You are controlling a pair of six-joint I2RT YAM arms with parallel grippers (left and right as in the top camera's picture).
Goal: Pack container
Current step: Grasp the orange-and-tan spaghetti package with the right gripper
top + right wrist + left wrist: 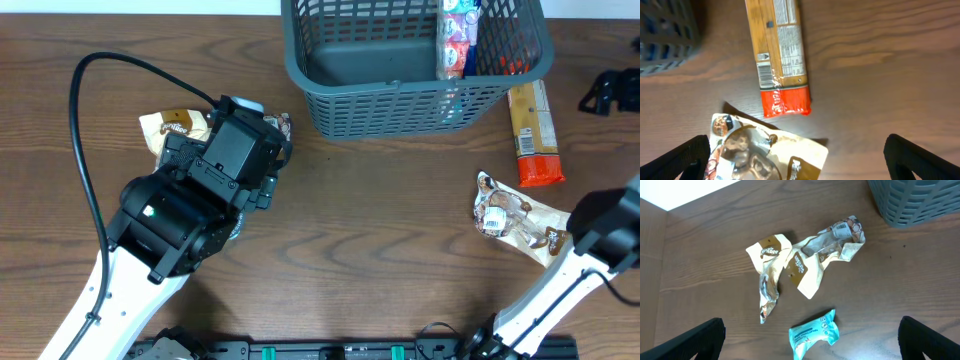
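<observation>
Left gripper (pixel 812 337) and right gripper (pixel 802 157): jaws spread, empty. Large grey-blue slotted plastic basket (pixel 390 105) sits at 12 o'clock in the overhead view. Small teal foil packet (pixel 814 332) lies between the left jaws: I'd descend straight, pinch mid-body, and avoid the crumpled cream-brown packets (pixel 805 265) at 11 o'clock.

black-and-white left arm (pixel 180 215), looping black cable (pixel 73 100)

Item count, located relative to the container (pixel 400 105): one container; three cream-and-brown pouches (pixel 767 262), two to its left touching each other and one to its right; one light-blue packet (pixel 813 334) to its left; one long tan packet (pixel 530 125) with a red end just to its right; one multicoloured packet (pixel 458 35) standing inside it.
</observation>
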